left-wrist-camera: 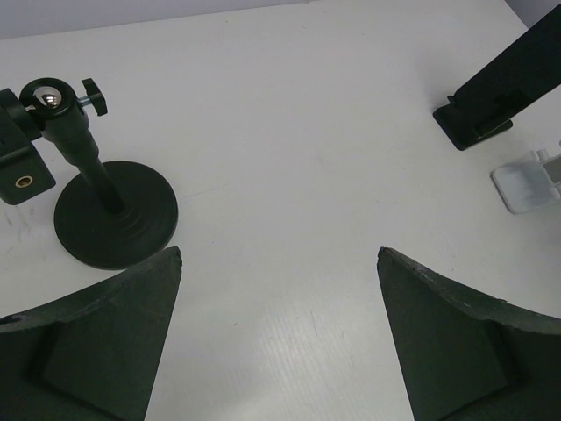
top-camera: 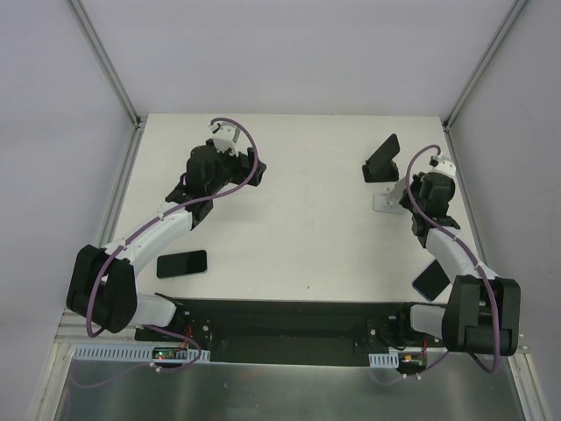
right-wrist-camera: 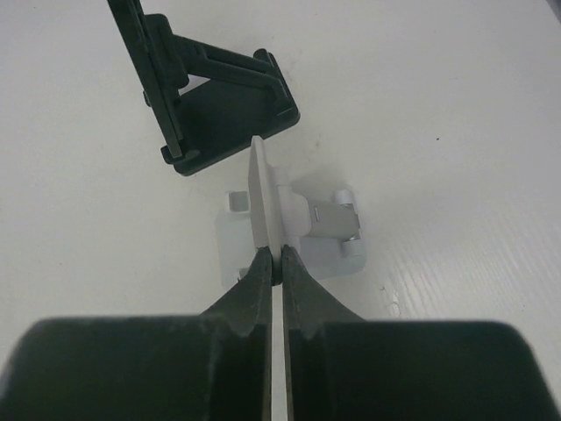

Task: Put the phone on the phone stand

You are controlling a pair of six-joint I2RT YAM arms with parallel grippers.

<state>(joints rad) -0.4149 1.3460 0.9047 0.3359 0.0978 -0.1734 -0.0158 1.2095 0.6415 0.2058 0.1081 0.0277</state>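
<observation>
Two arms over a white table (top-camera: 307, 228). The flat black rectangular phone (top-camera: 181, 263) lies face up on the table near the left arm's base, apart from both grippers and from every stand. A second dark phone (top-camera: 431, 279) lies at the right edge, partly hidden by the right arm. The left gripper (left-wrist-camera: 279, 252) hangs over bare table at the far left, its fingers (left-wrist-camera: 105, 342) spread wide with nothing between them. Just beside it stands a black round-based post with a ball head (left-wrist-camera: 101, 206). The right gripper (right-wrist-camera: 274, 259) has its fingertips pressed together on the upper edge of the thin upright plate of the white hinged plastic phone stand (right-wrist-camera: 329, 232), which sits on the table at the far right. Just beyond the white stand, close to it, stands a black folding plastic stand (right-wrist-camera: 223, 105) with a tilted back panel. Whether that panel is part of the stand or a device leaning on it cannot be told.
</observation>
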